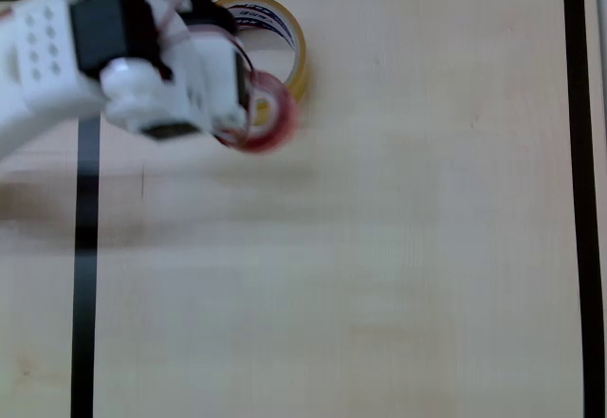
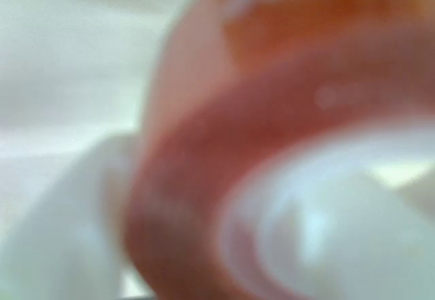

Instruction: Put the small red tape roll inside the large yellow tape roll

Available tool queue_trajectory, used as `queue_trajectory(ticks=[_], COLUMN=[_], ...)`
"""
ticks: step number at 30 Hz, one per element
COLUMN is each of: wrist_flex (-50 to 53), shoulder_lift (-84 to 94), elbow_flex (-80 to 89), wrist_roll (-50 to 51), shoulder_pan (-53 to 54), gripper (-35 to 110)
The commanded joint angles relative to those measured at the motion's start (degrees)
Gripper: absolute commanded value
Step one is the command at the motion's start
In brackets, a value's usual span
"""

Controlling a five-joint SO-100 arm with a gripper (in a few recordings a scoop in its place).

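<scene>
In the overhead view the small red tape roll (image 1: 267,115) is held in my white gripper (image 1: 248,115), which is shut on it at the roll's left side. The roll hangs over the lower rim of the large yellow tape roll (image 1: 289,39), which lies flat near the top edge of the marked area, partly covered by my arm. In the wrist view the red tape roll (image 2: 204,177) is blurred and very close, with a white finger (image 2: 81,218) pressed on its outer left side and another white part inside its core.
A black tape border (image 1: 85,276) frames the light wooden table (image 1: 379,247); its left strip runs under my arm, its top strip passes just behind the yellow roll. Open tabletop stretches to the right and toward the bottom.
</scene>
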Motion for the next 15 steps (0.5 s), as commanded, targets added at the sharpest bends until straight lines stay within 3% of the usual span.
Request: queue_trajectory(ticks=[1,8,15], wrist_flex=[0.5,-0.6,-2.7], shoulder_lift=[9.1,5.4,3.0], elbow_flex=[1.8,0.4,-2.1], wrist_roll=[2.9,7.2,10.6], shoulder_pan=[-6.3,-14.4,-14.9], gripper=[0,0,0])
